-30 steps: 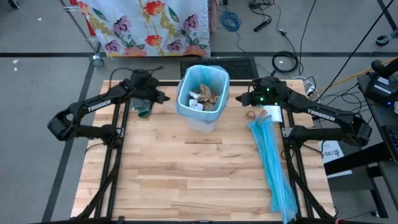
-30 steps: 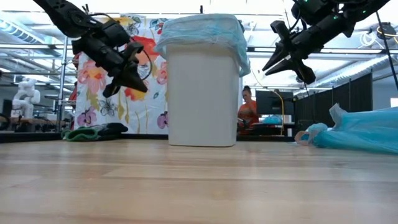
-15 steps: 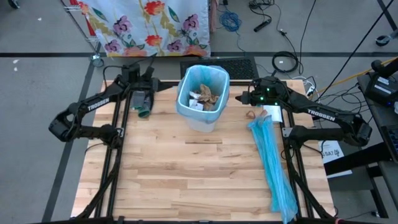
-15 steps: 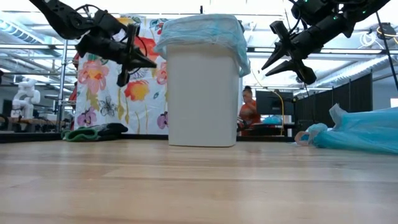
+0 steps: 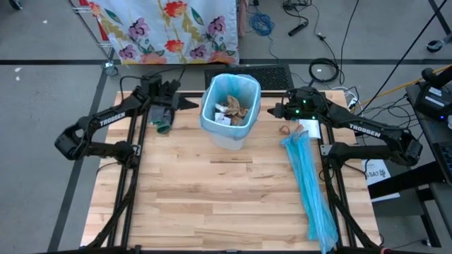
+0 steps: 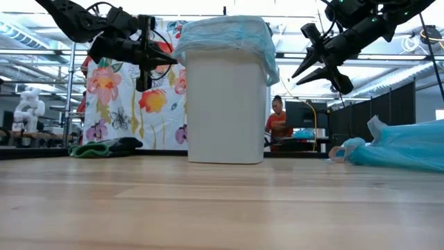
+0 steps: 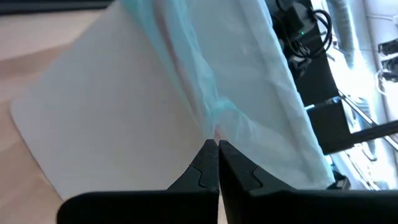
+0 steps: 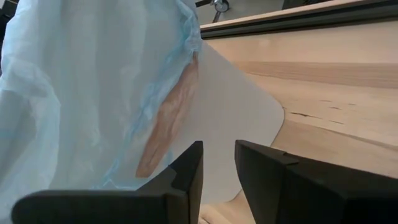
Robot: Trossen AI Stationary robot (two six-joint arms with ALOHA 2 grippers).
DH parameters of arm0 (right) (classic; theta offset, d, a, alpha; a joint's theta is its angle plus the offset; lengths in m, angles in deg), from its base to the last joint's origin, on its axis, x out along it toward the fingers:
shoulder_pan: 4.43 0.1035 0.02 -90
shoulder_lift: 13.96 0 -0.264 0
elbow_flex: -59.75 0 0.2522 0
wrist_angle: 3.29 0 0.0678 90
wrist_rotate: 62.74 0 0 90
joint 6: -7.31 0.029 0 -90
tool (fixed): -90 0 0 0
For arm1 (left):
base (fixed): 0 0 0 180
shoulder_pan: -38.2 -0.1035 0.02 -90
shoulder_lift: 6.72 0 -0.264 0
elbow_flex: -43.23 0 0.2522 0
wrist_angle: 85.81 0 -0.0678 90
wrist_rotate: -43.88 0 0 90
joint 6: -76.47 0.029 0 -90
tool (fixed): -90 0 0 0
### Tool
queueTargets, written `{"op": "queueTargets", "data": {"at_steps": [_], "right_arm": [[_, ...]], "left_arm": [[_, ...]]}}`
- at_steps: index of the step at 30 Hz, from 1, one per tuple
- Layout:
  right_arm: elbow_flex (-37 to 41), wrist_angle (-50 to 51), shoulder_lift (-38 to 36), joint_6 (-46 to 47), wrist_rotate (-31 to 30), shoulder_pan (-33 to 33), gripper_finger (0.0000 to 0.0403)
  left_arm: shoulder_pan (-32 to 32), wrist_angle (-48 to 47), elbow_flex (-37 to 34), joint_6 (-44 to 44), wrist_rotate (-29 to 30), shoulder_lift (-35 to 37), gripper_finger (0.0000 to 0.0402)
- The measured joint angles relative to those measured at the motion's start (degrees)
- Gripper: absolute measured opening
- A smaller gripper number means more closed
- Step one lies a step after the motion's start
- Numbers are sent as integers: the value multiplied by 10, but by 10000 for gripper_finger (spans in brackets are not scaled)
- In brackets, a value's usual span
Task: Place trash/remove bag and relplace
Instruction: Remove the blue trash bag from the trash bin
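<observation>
Along the worktop's right edge lies a long light-blue crumpled plastic bag [image 5: 308,189], spare liner, untouched. Farther back, near the rear edge's middle, white plastic bin [image 5: 229,127] lined with a light-blue bag [image 6: 225,33]; brown and white paper scraps of trash [image 5: 233,109] sit inside. Left gripper [image 5: 189,103], jaws clenched and empty, tips just beside the bag's overhang. Right gripper [image 5: 271,113], fingers slightly parted, holding nothing, hovers at the opposite rim. Risk: a closed left gripper can't catch the thin film; uneven pull could tip the bin, spilling scraps.
</observation>
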Motion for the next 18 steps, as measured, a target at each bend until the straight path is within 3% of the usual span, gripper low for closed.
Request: {"op": "queueTargets", "data": {"at_steps": [13, 18], "right_arm": [[0, 1, 0, -25, 0, 0, 84], [0, 1, 0, -26, 0, 0, 84]], "left_arm": [[36, 12, 0, -14, -8, 0, 2], [36, 12, 0, -13, 36, 0, 2]]}}
